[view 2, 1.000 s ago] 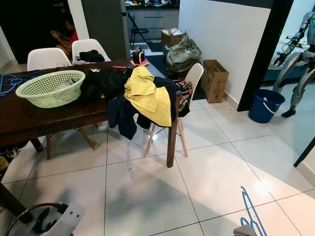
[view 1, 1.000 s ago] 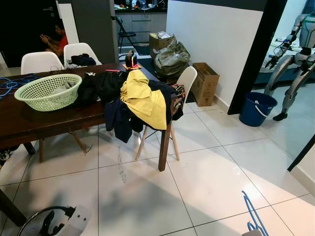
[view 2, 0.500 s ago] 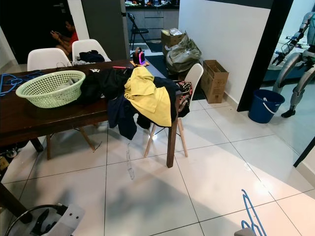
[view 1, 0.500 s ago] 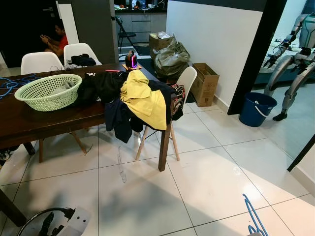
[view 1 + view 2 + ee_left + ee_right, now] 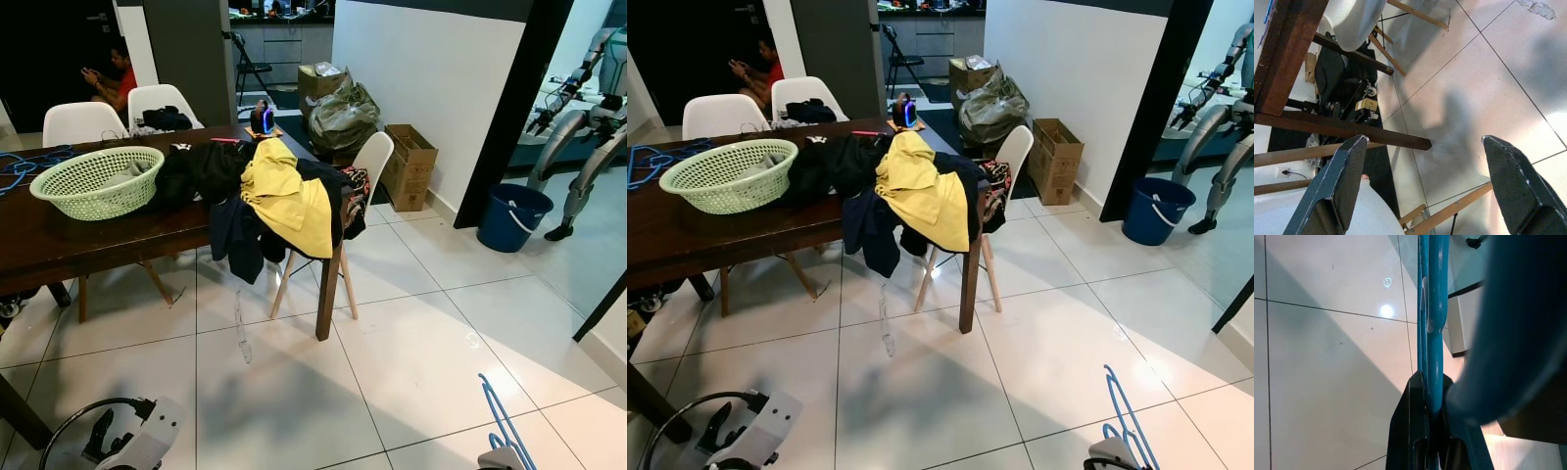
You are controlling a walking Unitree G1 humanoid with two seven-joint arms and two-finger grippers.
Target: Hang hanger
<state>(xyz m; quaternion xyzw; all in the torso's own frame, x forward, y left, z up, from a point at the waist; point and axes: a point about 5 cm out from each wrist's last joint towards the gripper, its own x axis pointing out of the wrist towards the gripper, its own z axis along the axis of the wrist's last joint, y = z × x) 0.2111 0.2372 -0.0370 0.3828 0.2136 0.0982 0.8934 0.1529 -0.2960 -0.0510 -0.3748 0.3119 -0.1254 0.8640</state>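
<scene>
A white-tiled dining room, seen from the head cameras: a dark wooden table [image 5: 59, 250] carries a green basket [image 5: 96, 181] and a heap of clothes [image 5: 269, 196] spilling over its corner onto a white chair [image 5: 370, 157]. Cardboard boxes [image 5: 409, 164] and a blue bucket [image 5: 512, 216] line the wall, a person [image 5: 110, 78] sits in the far doorway, and another humanoid robot [image 5: 588, 88] stands at the right. At the lower right the blue hanger [image 5: 502, 421] rises from the right gripper [image 5: 1104, 455]; the left gripper [image 5: 118, 446] hangs low at the lower left.

The left wrist view looks past two black fingers [image 5: 1334, 186], spread wide with nothing between them, to chair legs [image 5: 1410, 12] and a table rail [image 5: 1342, 128] over the tiles.

The right wrist view shows the hanger's thin blue bar [image 5: 1430, 293] pinched between closed fingers [image 5: 1409, 431]. The hanger looks like light, stiff, smooth plastic, likely to swivel or slip in a narrow pinch; a hold near the neck, leaving the hook free, would seem steadiest. No brand, label or legible writing can be made out anywhere.
</scene>
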